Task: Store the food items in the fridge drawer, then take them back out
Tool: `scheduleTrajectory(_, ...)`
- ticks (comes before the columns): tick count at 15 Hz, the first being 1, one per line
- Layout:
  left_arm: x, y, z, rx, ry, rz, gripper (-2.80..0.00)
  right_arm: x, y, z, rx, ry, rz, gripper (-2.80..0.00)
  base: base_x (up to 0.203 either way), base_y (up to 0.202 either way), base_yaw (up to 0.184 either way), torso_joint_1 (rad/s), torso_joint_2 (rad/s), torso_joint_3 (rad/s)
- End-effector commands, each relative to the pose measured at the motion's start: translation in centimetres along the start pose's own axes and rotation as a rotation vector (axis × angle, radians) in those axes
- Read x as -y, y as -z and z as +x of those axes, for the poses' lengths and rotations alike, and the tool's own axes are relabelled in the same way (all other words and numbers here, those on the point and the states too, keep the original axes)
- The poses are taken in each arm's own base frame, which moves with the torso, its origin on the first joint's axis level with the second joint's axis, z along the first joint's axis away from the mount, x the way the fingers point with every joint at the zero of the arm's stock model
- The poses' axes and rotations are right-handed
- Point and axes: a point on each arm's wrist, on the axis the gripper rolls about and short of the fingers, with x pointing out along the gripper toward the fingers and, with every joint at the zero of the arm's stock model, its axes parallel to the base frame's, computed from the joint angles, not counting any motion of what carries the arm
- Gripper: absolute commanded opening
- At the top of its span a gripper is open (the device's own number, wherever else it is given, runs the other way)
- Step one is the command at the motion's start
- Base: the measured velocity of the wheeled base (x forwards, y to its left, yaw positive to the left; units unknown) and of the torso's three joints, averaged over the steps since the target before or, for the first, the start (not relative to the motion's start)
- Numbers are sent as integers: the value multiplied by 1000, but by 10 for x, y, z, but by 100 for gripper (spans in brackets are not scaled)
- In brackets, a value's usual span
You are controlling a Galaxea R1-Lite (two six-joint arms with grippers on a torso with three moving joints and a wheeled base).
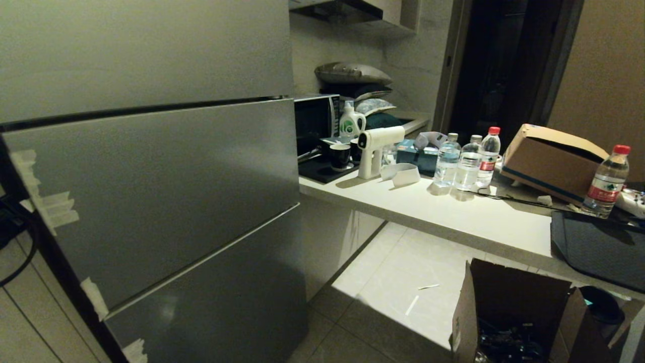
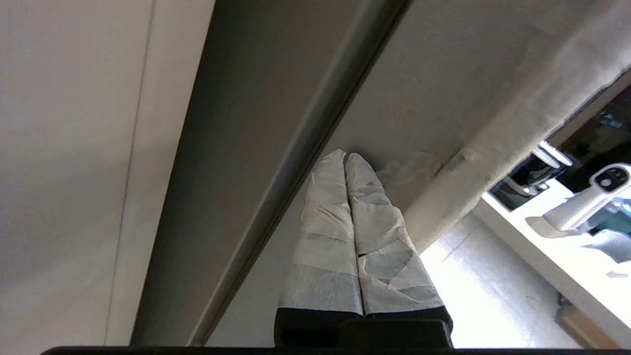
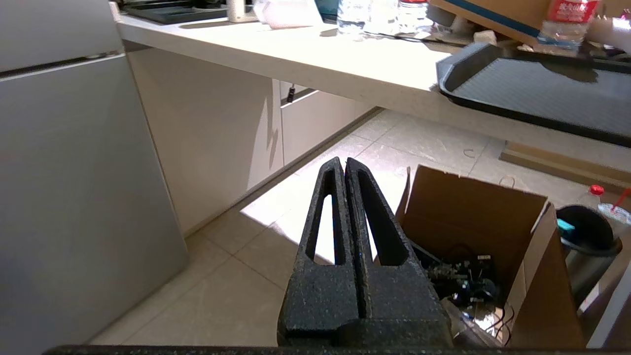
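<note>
The food items and the fridge drawer are hidden. The grey fridge (image 1: 151, 176) fills the left of the head view with all its front panels closed; tape scraps (image 1: 50, 206) cling to its left edge. Only my left arm shows in the head view. My left gripper (image 2: 345, 157), its fingers wrapped in pale tape, is shut on nothing; its tips lie close against a grey fridge panel (image 2: 419, 74), just beside a dark seam (image 2: 276, 148). My right gripper (image 3: 343, 162) is shut and empty, hanging low over the tiled floor (image 3: 222, 296).
A white counter (image 1: 453, 212) runs along the right with water bottles (image 1: 468, 161), a white spray gun (image 1: 375, 146), a cardboard box (image 1: 552, 159) and a dark tray (image 1: 599, 247) overhanging its edge. An open cardboard box (image 1: 509, 312) stands on the floor below.
</note>
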Motion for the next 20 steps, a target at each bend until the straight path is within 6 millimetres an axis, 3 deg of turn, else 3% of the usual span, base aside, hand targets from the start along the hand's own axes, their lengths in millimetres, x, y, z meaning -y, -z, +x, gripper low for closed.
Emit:
scheduleTrajectory(1,1,4,6,-16,14,-5,-280,0,1,0,-5,0,0,-280,0,0,0,0,0,0)
scheduleTrajectory(9,13,14,8,-61,87,-13,-280,0,1,0,-5,2,0,-280,0,0,0,0,0,0)
scheduleTrajectory(20,25,27,-12,-105,117,-18,-280,0,1,0,-5,0,1,-280,0,0,0,0,0,0)
